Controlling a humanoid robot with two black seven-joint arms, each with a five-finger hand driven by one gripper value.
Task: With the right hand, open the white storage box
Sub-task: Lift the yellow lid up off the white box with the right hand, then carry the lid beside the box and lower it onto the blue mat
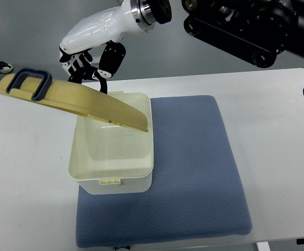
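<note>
Right hand (86,57) fingers clamped on lid (73,99), raised above white storage box (113,157)

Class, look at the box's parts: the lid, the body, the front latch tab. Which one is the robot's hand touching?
The lid. The right hand holds up its far edge, so it tilts over the open body; the latch tab sits untouched at the front.

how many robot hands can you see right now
1: the right hand, reaching in from the upper right, sits at the far edge of the raised lid. The left hand is out of view.
</note>
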